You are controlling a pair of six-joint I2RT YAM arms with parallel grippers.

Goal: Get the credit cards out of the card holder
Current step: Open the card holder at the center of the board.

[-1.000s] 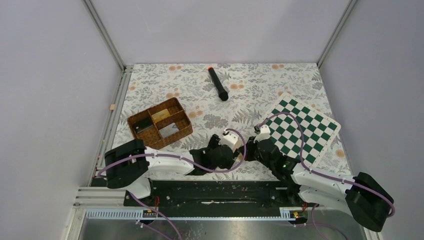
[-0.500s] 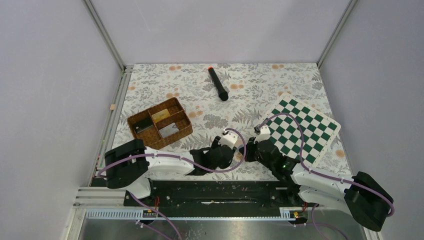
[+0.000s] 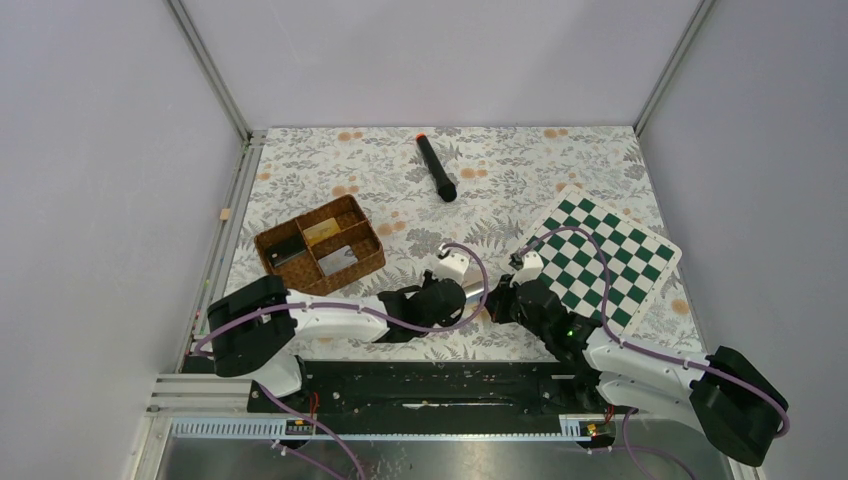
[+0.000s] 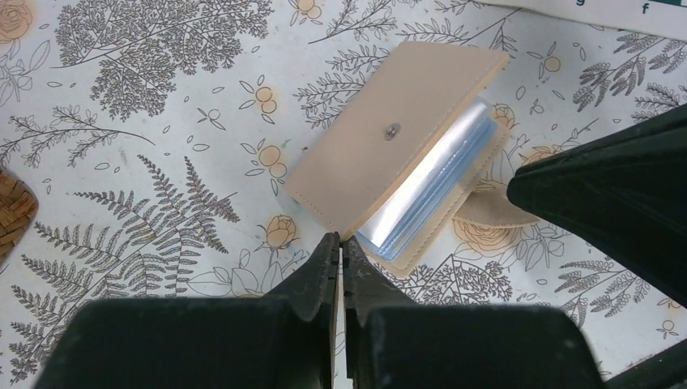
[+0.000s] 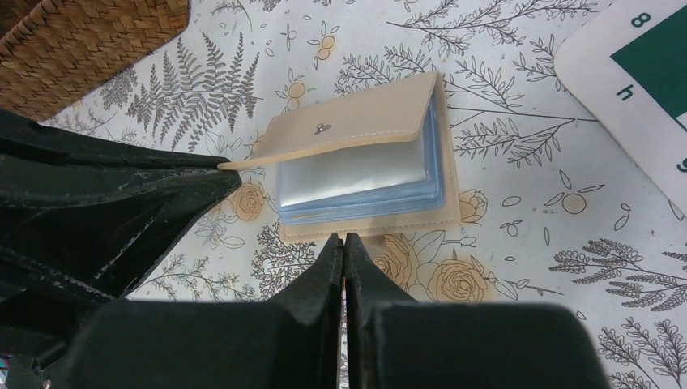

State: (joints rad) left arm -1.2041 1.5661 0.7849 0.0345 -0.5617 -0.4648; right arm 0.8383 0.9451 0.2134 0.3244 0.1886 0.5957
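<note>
Lettering "h", "8" edges chequered board [image 5: 648, 65]; left jaws pinch card holder [image 5: 356, 130] flap, right jaws clenched beside it

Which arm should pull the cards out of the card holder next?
Right, probably. The left gripper holds up the cover of the card holder; the right gripper, shut and seemingly empty, sits at the exposed cards.

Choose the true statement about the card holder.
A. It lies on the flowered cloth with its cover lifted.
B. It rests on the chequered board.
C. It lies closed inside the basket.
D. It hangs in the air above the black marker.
A: the card holder lies on the flowered cloth, its cover raised over clear sleeves, with the left fingers closed at the cover's corner.
</note>
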